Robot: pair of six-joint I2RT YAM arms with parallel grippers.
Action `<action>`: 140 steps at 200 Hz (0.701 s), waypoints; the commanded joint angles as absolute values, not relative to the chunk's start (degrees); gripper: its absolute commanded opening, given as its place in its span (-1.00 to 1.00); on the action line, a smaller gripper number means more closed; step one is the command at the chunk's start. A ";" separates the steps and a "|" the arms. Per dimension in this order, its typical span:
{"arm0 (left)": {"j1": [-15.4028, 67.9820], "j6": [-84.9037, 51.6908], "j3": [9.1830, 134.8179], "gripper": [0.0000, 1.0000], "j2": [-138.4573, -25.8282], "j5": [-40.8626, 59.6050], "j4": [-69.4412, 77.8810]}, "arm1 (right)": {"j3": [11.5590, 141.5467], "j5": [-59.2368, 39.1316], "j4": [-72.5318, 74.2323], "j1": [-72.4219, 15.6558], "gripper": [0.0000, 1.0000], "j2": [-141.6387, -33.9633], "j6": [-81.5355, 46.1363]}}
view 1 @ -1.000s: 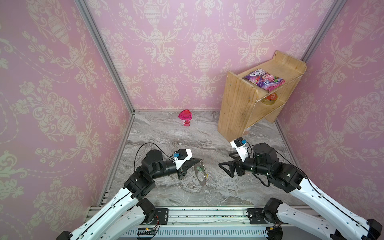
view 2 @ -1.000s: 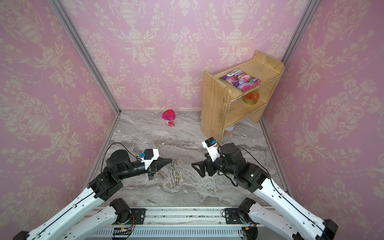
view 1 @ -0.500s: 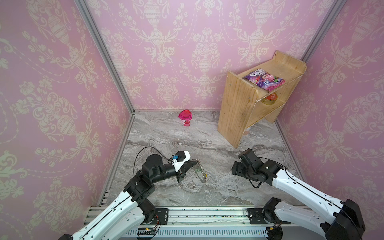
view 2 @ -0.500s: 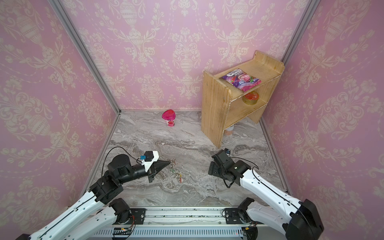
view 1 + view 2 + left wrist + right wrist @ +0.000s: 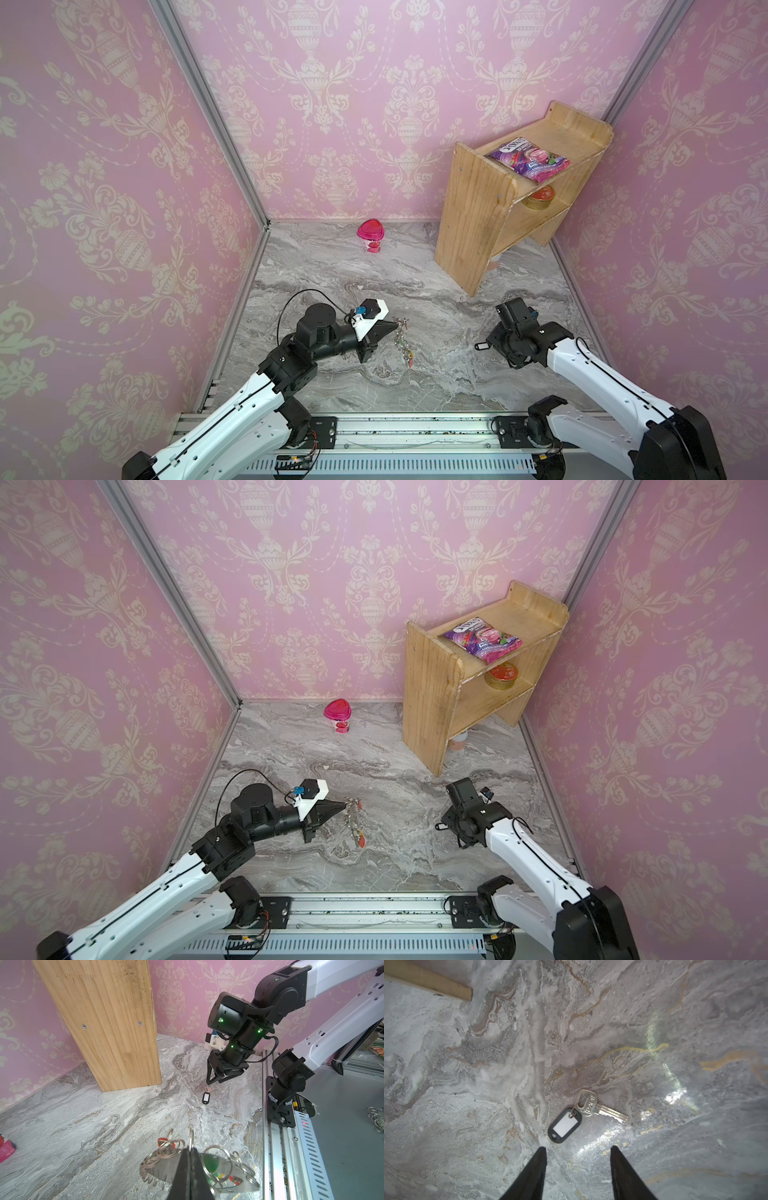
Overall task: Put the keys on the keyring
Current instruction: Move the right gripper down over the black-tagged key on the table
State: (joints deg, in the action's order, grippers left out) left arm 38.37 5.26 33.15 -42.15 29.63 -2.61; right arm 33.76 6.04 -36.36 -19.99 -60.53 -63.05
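The keys [image 5: 593,1105], a silver key joined to a black tag with a white label [image 5: 564,1125], lie flat on the marble floor; they show small in both top views [image 5: 482,345] [image 5: 439,825]. My right gripper [image 5: 577,1147] points down just short of the tag, open, with nothing between its fingers. In the left wrist view its fingertips [image 5: 208,1083] hover just above the keys [image 5: 206,1097]. My left gripper [image 5: 190,1150] is shut on a ring of the keyring [image 5: 158,1167], whose grey plate with coloured tags hangs from it [image 5: 401,340] [image 5: 353,818].
A wooden shelf [image 5: 478,216] stands at the back right, holding a snack packet [image 5: 528,160] and a tin [image 5: 538,197]. A pink container [image 5: 370,235] sits by the back wall. A metal rail [image 5: 395,432] runs along the front edge.
My right arm has swung down from a raised, sideways pose to point at the floor over the keys, and its jaws have narrowed. The left gripper and keyring have barely shifted.
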 commanded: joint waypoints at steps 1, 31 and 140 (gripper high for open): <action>37.85 4.13 33.42 -1.00 -42.09 29.80 -0.44 | 33.60 4.28 -33.29 -19.60 -0.04 -62.97 -63.11; 37.63 4.32 33.76 -1.00 -42.58 30.66 -1.03 | 32.85 3.37 -31.19 -19.55 -0.14 -65.33 -63.78; 37.54 5.03 34.00 -1.00 -42.19 31.20 -1.67 | 33.22 4.61 -30.92 -18.72 -0.33 -67.72 -64.05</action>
State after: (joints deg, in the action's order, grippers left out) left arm 38.00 5.04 33.15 -43.22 30.09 -2.70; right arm 33.63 3.86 -30.63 -19.27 -67.18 -63.22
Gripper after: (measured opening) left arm 0.044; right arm 0.351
